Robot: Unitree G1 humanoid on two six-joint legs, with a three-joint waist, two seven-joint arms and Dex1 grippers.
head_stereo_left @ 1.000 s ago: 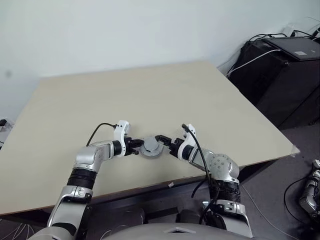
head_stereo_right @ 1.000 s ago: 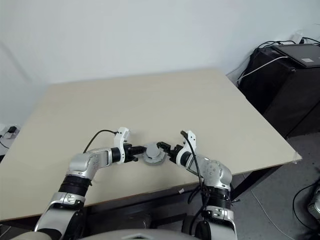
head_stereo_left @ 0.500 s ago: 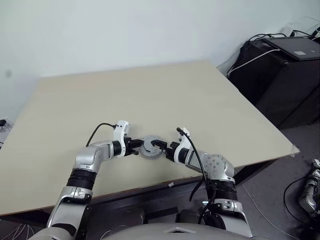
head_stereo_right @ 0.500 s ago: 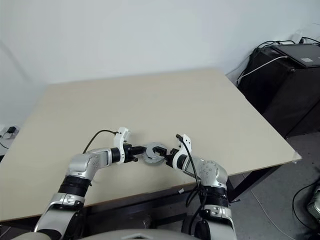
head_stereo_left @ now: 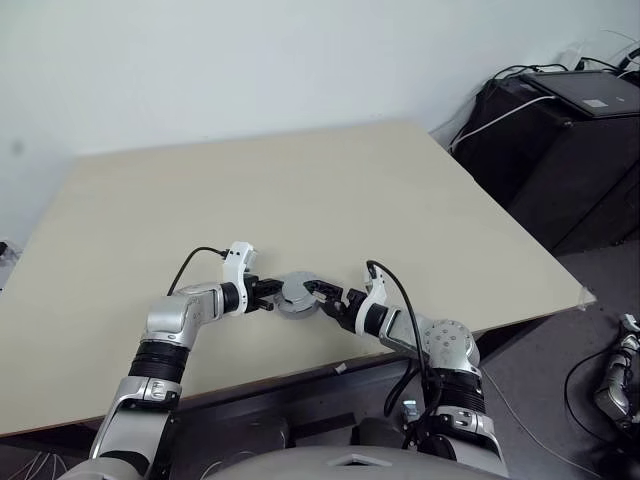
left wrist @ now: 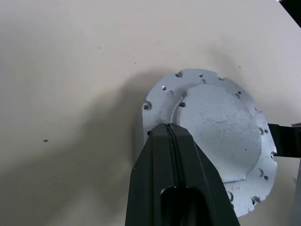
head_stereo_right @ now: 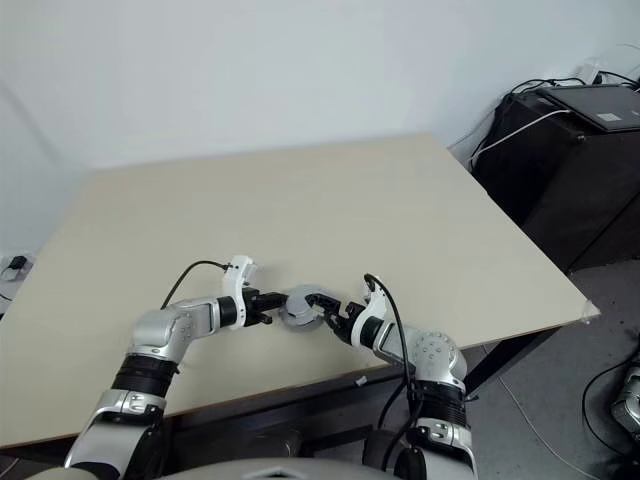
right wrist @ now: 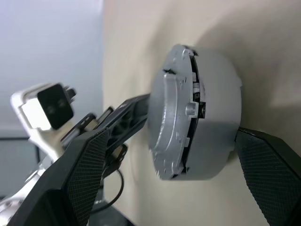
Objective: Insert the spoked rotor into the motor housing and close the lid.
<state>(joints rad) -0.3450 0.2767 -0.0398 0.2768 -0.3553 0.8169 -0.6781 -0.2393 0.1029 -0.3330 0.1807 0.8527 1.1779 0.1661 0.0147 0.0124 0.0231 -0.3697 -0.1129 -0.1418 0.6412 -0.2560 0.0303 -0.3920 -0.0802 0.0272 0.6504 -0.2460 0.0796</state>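
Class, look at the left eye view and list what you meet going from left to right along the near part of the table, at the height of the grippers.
left gripper → lid → right gripper

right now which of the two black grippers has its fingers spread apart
The right gripper: its two black fingers stand wide on either side of the grey round motor assembly. The left gripper has its fingers pressed together.
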